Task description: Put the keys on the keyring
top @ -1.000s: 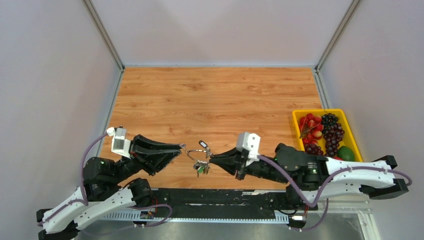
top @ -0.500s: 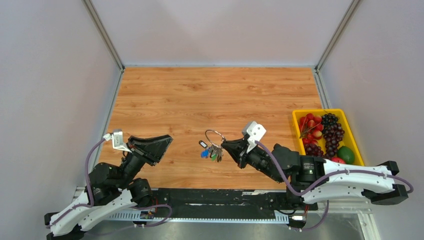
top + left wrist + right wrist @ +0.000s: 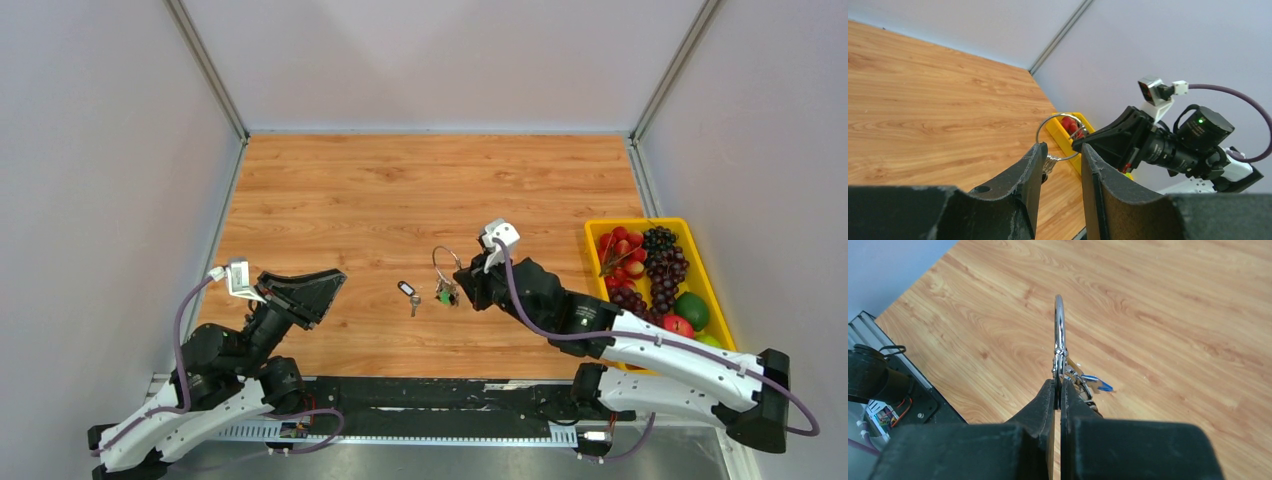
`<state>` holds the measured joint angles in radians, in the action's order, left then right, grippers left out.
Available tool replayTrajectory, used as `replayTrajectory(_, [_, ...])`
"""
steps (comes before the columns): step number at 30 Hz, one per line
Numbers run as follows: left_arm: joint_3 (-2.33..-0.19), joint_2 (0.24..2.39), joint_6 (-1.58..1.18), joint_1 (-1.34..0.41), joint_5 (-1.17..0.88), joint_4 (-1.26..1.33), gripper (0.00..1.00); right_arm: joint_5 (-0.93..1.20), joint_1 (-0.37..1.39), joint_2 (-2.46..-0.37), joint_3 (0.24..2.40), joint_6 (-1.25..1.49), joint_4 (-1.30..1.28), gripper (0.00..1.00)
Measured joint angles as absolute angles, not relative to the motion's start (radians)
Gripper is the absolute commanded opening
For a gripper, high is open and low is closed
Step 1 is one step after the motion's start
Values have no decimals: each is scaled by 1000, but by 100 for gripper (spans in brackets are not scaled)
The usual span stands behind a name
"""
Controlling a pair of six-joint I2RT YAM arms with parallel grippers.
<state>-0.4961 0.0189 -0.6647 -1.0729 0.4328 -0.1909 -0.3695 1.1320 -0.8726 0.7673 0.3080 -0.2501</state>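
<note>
My right gripper is shut on the keyring, a thin silver ring held upright above the table. The right wrist view shows the keyring edge-on, pinched between the fingertips of that gripper. Several keys hang from it, one with a blue tag. One key with a black tag lies alone on the wood, left of the bunch. My left gripper is open and empty, well left of the ring. Between its fingers the keyring shows farther off.
A yellow tray of grapes and other fruit stands at the right edge of the table, close behind my right arm. Grey walls enclose the wooden table on three sides.
My left gripper opened a little more and drew back left. My right gripper carried the ring and keys down and right. The black-tagged key now lies apart on the table.
</note>
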Motion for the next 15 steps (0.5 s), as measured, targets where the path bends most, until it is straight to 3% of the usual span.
replayTrajectory(9, [-496,47,-650,-1073,433,-191,42,-210,958,-1017,733,388,-189,0])
replayTrajectory(10, [-497,49,-648,-1073,433,-192,42,-198,933,-1036,732,393,-176,8])
replayTrajectory(12, [-498,49,-646,-1073,433,-193,42,-180,885,-1062,718,407,-146,42])
replayTrajectory(13, [-499,49,-645,-1073,433,-194,42,-170,857,-1072,702,422,-129,50])
replayTrajectory(15, [-500,49,-644,-1073,433,-197,42,-153,795,-1085,660,449,-105,58])
